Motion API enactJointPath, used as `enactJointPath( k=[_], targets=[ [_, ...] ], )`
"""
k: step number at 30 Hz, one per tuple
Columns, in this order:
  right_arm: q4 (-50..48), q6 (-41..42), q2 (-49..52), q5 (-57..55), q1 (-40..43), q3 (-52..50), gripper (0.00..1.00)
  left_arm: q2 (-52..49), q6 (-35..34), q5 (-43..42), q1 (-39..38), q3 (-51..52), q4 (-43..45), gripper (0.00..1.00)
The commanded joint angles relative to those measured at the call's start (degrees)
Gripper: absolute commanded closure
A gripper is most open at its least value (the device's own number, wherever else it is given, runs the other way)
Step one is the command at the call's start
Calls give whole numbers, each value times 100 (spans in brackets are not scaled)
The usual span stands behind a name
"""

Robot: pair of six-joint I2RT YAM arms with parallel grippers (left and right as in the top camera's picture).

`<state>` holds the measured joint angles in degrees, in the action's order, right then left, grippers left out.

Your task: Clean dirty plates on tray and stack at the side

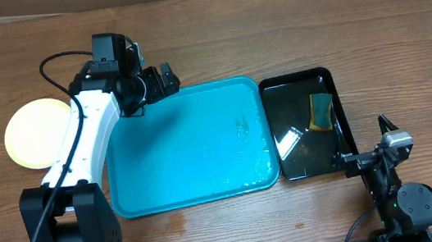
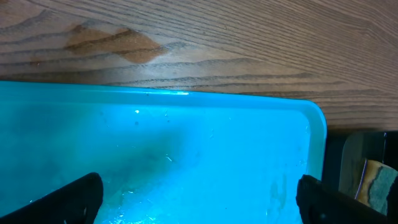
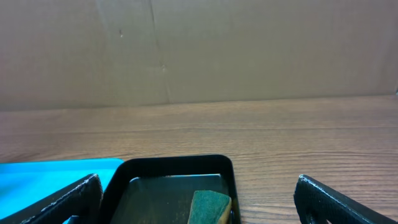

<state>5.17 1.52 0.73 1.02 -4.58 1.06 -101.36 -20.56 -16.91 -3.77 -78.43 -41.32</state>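
Since tray (image 1: pixel 190 145) mid-surface lies bare, cleaning judged done; pale yellow plate (image 1: pixel 36 133) sits at left edge as stack top, others unseen. Left claw (image 1: pixel 163 79) over tray's far-left corner, apart, empty. Right claw (image 3: pixel 198 183) near-right corner, apart.

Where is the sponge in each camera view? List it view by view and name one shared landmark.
Overhead: the sponge lies right of centre, inside the black tray.
Left wrist: the sponge sits at the bottom right edge, partly cut off.
Right wrist: the sponge sits at bottom centre, cut by the frame.
Shared landmark: the black tray, next to the turquoise tray.
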Motion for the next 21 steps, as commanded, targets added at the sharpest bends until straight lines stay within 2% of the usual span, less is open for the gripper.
enactJointPath(
  k=[1,16,21],
  targets=[
    [-33,35,-57,-85,-17,-61,0,59,129,44,-11,13,0,0],
    [-33,35,-57,-85,-17,-61,0,74,129,101,-15,17,0,0],
    [-35,35,-57,-85,-17,-61,0,411,129,98,7,17,-2,0]
  ],
)
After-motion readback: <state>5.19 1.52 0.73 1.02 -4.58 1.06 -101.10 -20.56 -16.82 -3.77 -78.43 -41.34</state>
